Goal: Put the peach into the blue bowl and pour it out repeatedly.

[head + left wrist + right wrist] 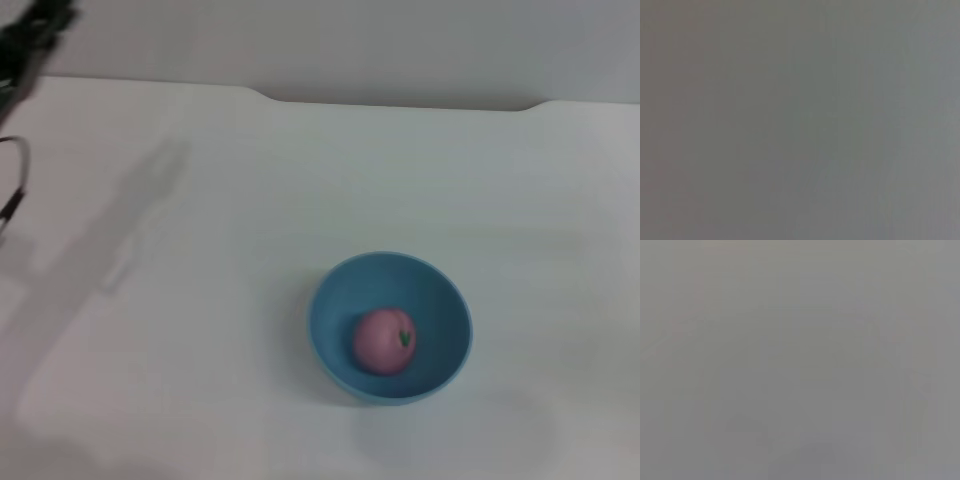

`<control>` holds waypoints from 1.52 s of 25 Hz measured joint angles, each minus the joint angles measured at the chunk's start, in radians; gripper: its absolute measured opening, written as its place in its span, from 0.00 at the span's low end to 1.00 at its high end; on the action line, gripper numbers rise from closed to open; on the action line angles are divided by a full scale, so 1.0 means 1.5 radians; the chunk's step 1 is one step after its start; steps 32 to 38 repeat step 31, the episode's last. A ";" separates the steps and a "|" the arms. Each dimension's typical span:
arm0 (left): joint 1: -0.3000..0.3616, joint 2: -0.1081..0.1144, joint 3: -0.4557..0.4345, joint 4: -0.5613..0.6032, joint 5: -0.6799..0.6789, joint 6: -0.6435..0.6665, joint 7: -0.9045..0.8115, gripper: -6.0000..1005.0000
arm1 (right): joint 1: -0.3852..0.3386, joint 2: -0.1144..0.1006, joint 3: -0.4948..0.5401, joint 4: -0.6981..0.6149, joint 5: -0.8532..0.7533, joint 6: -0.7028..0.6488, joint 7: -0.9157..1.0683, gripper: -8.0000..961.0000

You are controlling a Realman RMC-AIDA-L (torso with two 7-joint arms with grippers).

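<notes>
So peach [382, 341] sits inside the blue bowl [335, 300]; pouring's next, nothing grips the rim. Either gripper's fingers, open or closed, can't tell.

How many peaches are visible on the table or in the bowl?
1. The peach lies inside the blue bowl, which stands upright on the white table. Both wrist views show nothing recognisable, so no other peach appears.

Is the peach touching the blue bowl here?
Touching. The head view shows the peach resting inside the blue bowl on its inner surface, with no pincer near either.
</notes>
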 joint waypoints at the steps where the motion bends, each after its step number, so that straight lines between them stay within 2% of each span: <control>1: 0.008 -0.001 -0.017 -0.032 -0.035 0.024 0.093 0.46 | -0.003 0.001 0.002 0.013 0.021 0.000 -0.037 0.43; 3: 0.014 -0.002 -0.036 -0.073 -0.064 0.059 0.239 0.46 | -0.006 0.001 0.002 0.036 0.050 0.000 -0.122 0.43; 5: 0.016 -0.003 -0.053 -0.120 -0.079 0.096 0.457 0.46 | -0.005 0.002 0.002 0.066 0.078 0.001 -0.221 0.43; 6: 0.016 -0.003 -0.054 -0.129 -0.079 0.099 0.501 0.46 | -0.002 0.003 0.002 0.082 0.088 0.001 -0.271 0.43; 9: 0.010 -0.004 -0.052 -0.183 -0.074 0.093 0.786 0.46 | 0.007 0.005 0.003 0.127 0.102 0.005 -0.446 0.43; 10: 0.007 -0.004 -0.051 -0.192 -0.074 0.084 0.835 0.46 | 0.018 0.007 0.010 0.167 0.103 0.018 -0.585 0.43; 11: 0.002 -0.005 -0.051 -0.210 -0.073 0.058 0.924 0.46 | 0.018 0.007 0.010 0.167 0.103 0.018 -0.585 0.43; 12: -0.001 -0.005 -0.051 -0.220 -0.073 0.038 0.971 0.46 | 0.023 0.008 0.016 0.185 0.103 0.025 -0.633 0.43; 13: -0.001 -0.005 -0.051 -0.220 -0.073 0.038 0.971 0.46 | 0.027 0.008 0.021 0.200 0.103 0.030 -0.666 0.43; 15: -0.006 -0.005 -0.051 -0.250 -0.071 -0.004 1.072 0.46 | 0.029 0.008 0.026 0.216 0.101 0.035 -0.695 0.43; 22: -0.007 -0.006 -0.055 -0.284 -0.068 -0.026 1.086 0.46 | 0.042 0.010 0.030 0.248 0.099 0.035 -0.685 0.43; 38: -0.008 -0.006 -0.061 -0.308 -0.071 -0.061 1.083 0.46 | 0.051 0.011 0.030 0.250 0.101 0.045 -0.680 0.43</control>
